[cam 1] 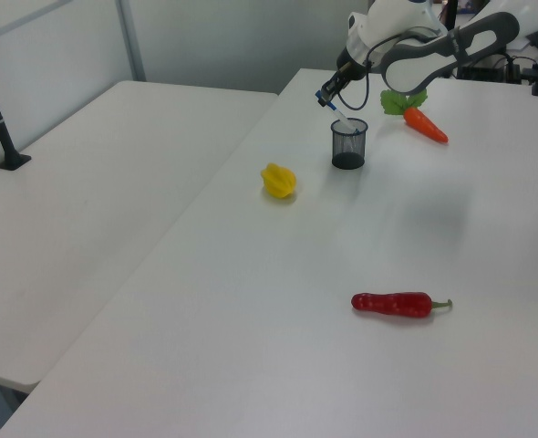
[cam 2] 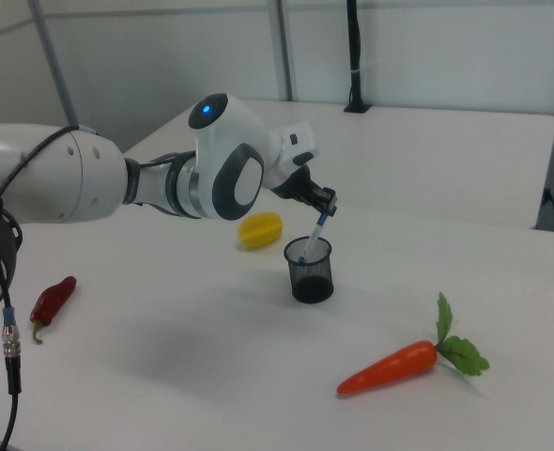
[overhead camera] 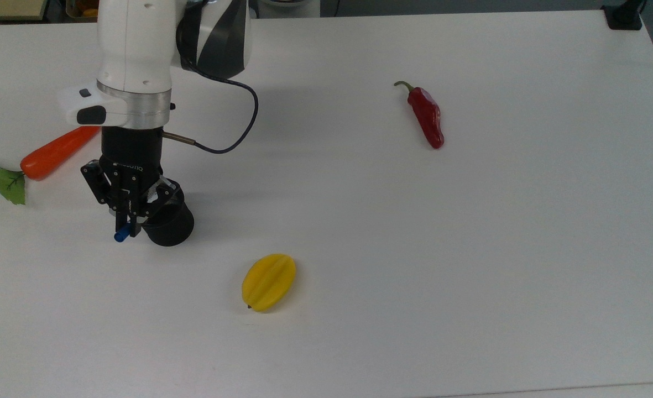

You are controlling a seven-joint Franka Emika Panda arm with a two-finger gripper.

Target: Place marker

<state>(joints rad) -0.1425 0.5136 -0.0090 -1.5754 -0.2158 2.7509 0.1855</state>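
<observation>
Gripping the marker (cam 2: pixel 315 233) by its upper end, the end effector (cam 2: pixel 326 203) is hanging just above the black mesh cup (cam 2: pixel 309 269); the marker is slanting down from the clamped fingers, its lower tip dipping inside the cup's rim.

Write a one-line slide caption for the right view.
Gripper lowers a slim white marker with blue cap at a tilt into a black mesh cup beside an orange toy carrot.
</observation>
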